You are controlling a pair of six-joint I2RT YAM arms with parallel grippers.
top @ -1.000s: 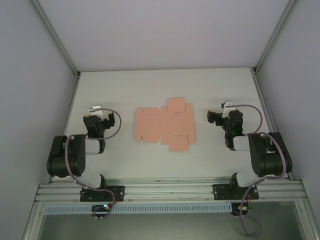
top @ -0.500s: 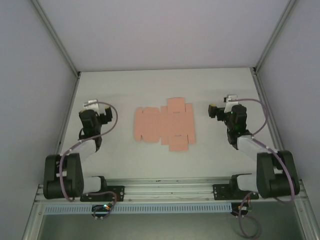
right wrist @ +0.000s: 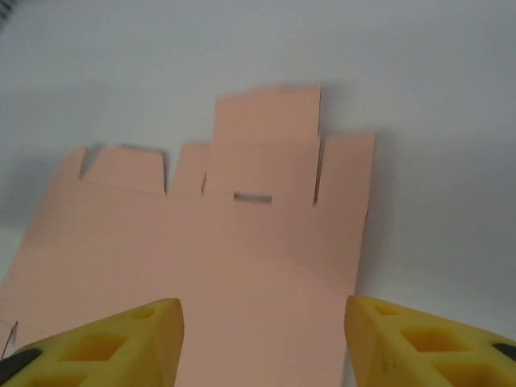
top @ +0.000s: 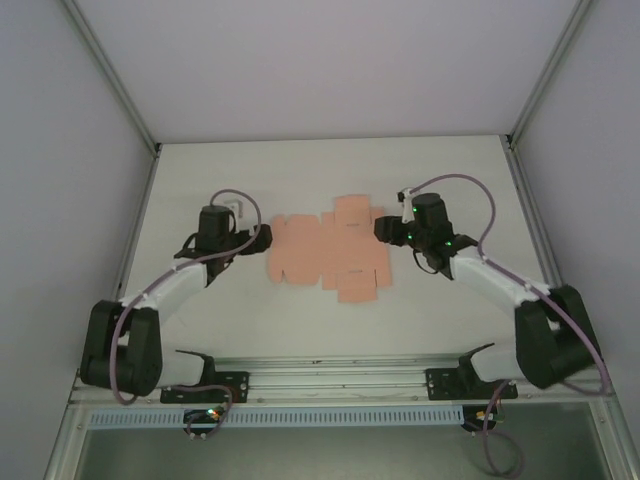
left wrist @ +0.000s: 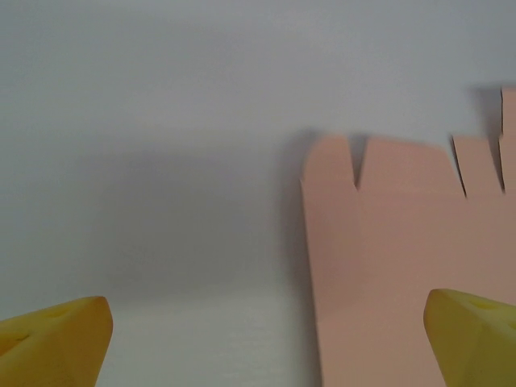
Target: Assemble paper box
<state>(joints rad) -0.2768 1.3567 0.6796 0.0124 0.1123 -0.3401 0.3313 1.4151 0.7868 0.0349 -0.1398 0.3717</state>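
Paper box lies flat mid-table between my arms, left gripper spread wide at its left edge, right gripper parted and empty over the right flaps, so I'd best catch one flap squarely on its crease.

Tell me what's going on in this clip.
A salmon-pink die-cut card sheet lies flat and unfolded on the white table, waiting to be assembled into a box. The left end effector is at the sheet's left edge, and the right end effector is at its right side. Both are open, and neither grips the sheet.
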